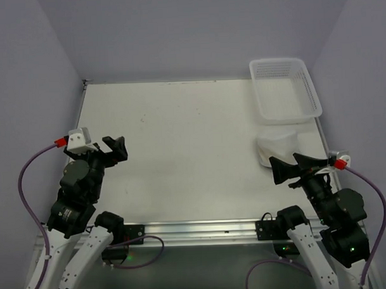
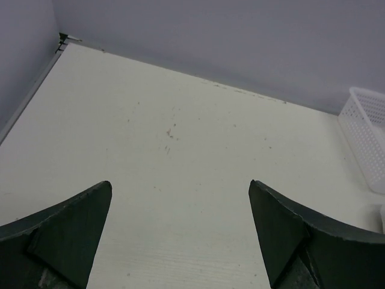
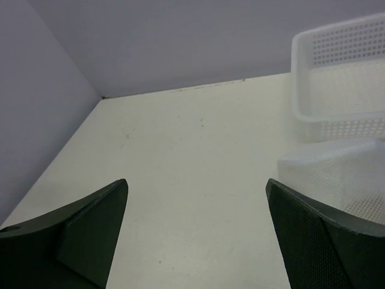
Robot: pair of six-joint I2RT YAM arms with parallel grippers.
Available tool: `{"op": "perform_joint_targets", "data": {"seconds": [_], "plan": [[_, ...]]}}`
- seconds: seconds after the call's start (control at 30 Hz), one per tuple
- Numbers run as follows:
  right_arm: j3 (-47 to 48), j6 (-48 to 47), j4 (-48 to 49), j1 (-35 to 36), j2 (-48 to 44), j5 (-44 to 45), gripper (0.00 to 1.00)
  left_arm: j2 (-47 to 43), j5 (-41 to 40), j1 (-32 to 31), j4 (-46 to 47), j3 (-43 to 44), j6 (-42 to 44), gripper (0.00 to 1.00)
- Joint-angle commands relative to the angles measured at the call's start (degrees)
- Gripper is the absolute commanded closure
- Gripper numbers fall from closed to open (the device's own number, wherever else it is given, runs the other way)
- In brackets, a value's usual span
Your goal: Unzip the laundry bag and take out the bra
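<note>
— Containers first: what stands on the table (image 1: 180, 151)?

— Two. One is the basket (image 1: 255, 85) at the far right corner. The other is the bag (image 1: 277, 146), just on its near side. The top view shows a thin strip of tabletop between them.

— And inside them?

— In the basket, the pierced floor shows from wall to wall. The bag's mesh is milky, and I cannot tell what it holds. No view lets me make out a zip.

— Materials and shapes?

— That basket is stiff white plastic. It is rectangular, with walls that flare outward, rows of small holes and a smooth solid rim. The bag is soft white mesh, fine and translucent. It sits as a low dome, rounded on the left and flatter on the right. The right wrist view shows its weave as tiny dots, with one soft crease along the top. The tabletop is matt off-white with a few faint specks.

— The arms?

— On the left side of the table hovers the left gripper (image 1: 117, 149), well apart from both containers. Its jaws are spread wide, with only tabletop between them. Over at the near right, the right gripper (image 1: 284, 165) hovers too. Its jaws are equally wide and hold nothing. I cannot tell whether it touches the mesh.

— And the fingers (image 3: 325, 241)?

— Dark, matt wedges with curved inner edges. The right ones are finely stippled.
</note>
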Motion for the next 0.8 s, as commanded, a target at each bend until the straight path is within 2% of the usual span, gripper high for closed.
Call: {"op": "perform_joint_targets", "data": {"seconds": [0.0, 0.23, 0.4, 0.5, 0.77], "plan": [[-1.41, 7.17, -0.84, 0.1, 1.51, -0.3, 0.01, 1.21, 1.95, -0.37, 2.72, -0.15, -1.38, 0.0], [-2.03, 20.53, -4.7, 0.1, 10.82, 3.12, 0.01, 3.85, 6.16, -0.37, 2.19, 0.81, -1.91, 0.0], [0.78, 40.37, -15.16, 0.01, 24.32, 18.04, 0.01, 5.34, 7.66, -0.37, 2.9, 1.43, -2.44, 0.0], [2.19, 46.45, -17.37, -0.08, 30.15, 20.62, 0.01, 6.13, 8.8, -0.37, 2.72, 1.52, -3.05, 0.0], [7.98, 50.52, -14.29, -7.45, 47.46, 24.93, 0.01, 6.49, 12.93, -0.37, 1.84, 0.11, -4.72, 0.0]]}}
